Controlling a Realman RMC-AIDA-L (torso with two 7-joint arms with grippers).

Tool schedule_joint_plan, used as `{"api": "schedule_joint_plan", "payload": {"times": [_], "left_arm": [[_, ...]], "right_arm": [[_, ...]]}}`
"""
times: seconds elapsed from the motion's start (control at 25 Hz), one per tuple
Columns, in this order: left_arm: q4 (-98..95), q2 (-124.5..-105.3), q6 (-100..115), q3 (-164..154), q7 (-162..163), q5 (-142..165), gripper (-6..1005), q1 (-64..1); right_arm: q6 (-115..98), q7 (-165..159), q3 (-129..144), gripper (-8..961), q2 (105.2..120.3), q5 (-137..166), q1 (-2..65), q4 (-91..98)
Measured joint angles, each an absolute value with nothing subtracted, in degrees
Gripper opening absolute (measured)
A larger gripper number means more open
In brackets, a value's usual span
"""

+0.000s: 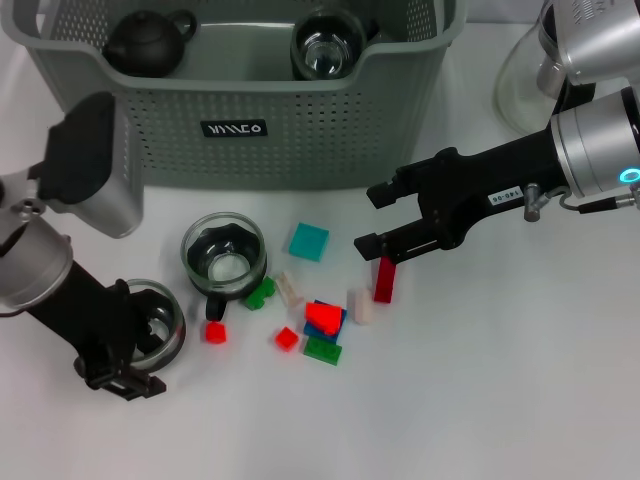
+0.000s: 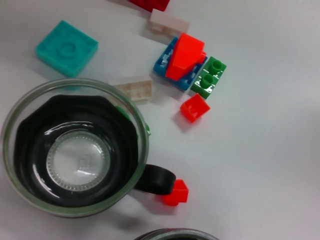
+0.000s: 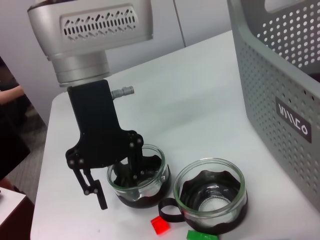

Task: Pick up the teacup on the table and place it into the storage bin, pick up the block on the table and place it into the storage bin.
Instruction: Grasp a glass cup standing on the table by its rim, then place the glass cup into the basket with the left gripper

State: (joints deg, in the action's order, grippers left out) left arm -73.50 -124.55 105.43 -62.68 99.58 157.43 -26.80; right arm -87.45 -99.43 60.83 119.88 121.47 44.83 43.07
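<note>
Two glass teacups with dark bases stand on the table: one with a black handle, and one to its left. My left gripper straddles that left cup's rim, open, one finger inside and one outside. Loose blocks lie mid-table: a teal tile, a tall red block, a red-on-blue stack and small red, green and white ones. My right gripper hangs open just above the tall red block. Behind them is the storage bin.
Inside the bin sit a black teapot and another glass cup. A glass vessel stands at the back right beside the bin. White tabletop stretches to the front right.
</note>
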Motion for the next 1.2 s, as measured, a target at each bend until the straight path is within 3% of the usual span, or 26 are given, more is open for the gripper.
{"api": "schedule_joint_plan", "payload": {"times": [0.36, 0.6, 1.2], "left_arm": [[-74.1, -124.43, 104.8, -65.8, 99.8, 157.4, 395, -26.5], [-74.2, -124.31, 104.7, -65.5, 100.4, 157.4, 209, -26.9], [-80.0, -124.47, 113.5, -64.6, 102.9, 154.5, 66, -28.0]], "right_arm": [[-87.3, -98.7, 59.8, 794, 119.88, 121.5, 44.8, 43.1], [-87.3, -98.4, 59.3, 794, 119.83, 121.5, 44.8, 43.1], [-87.5, -96.4, 59.3, 794, 119.62, 121.5, 44.4, 43.1]]}}
